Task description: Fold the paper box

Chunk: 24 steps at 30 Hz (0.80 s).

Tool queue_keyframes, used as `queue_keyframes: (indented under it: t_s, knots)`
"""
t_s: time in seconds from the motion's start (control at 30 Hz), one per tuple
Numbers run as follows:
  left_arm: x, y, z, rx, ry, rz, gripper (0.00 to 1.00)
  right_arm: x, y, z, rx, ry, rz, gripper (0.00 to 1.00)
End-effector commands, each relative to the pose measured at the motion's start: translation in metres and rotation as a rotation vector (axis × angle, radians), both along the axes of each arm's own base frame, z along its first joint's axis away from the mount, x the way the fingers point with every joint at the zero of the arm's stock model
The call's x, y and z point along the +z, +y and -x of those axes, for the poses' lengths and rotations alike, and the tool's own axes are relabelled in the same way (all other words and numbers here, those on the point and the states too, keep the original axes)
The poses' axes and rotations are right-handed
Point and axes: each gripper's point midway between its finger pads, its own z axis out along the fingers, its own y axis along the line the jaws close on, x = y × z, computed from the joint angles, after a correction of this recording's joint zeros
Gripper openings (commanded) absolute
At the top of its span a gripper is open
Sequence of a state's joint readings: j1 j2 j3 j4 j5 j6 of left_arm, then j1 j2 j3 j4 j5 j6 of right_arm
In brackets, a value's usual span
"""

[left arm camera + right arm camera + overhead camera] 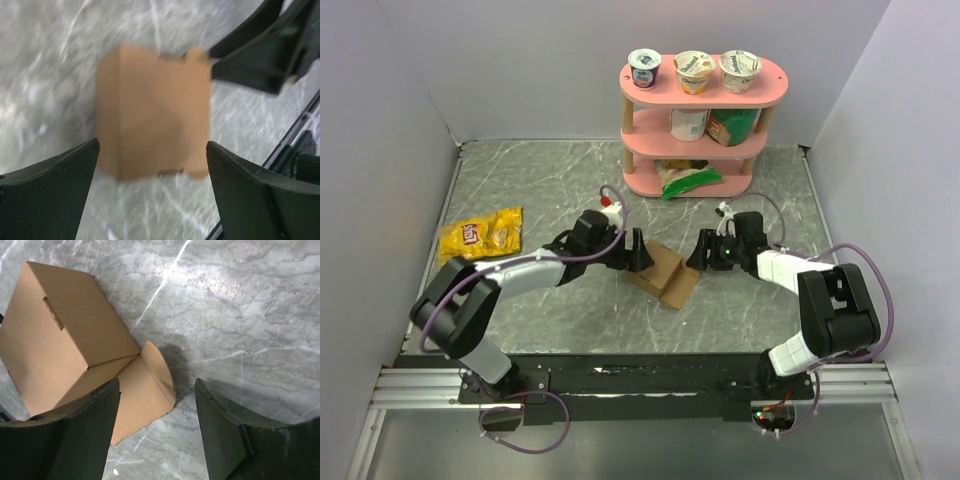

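From up top, the small plain brown cardboard paper box (662,272) sits on the grey marble-look table (520,180), sandwiched between the left gripper (636,256) and the right gripper (702,256), both close up against it. The left wrist view is blurry, but its fingers (50,190) are spread wide. The box (152,112) fills the gap just past the tips, and we can't tell whether it touches either. The right wrist view is sharper. Its fingers (230,430) are spread too and pinching nothing, with a loose rounded flap (150,375) standing up just beside the finger nearer the box (65,340). We reckon it's light, thin card: stiff across the panels, easy to crease or crush, and likely to skate on that smooth top. So we'd take the flap near its fold while the other side braces the body. There's open tabletop beyond the outer finger. The pink three-tier shelf (703,110) and yellow snack bag (482,234) are well apart.
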<state>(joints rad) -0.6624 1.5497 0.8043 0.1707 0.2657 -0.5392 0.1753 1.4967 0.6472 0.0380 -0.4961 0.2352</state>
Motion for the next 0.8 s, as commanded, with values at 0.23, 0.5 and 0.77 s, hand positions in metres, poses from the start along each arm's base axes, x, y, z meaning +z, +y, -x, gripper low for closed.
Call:
queue_keyframes:
  t_s: [0.23,0.5,0.77]
  knots:
    - [0.006,-0.027,-0.021,-0.084,-0.029,0.015,0.84,-0.004,0.02,-0.009,0.042,0.009,0.13,0.61]
    - [-0.014,-0.03,-0.023,-0.104,0.002,-0.001,0.75,0.003,0.031,-0.001,0.116,-0.036,0.121,0.39]
    - [0.012,-0.018,-0.022,-0.105,-0.024,0.133,0.96,0.007,0.044,0.007,0.187,-0.082,0.135,0.0]
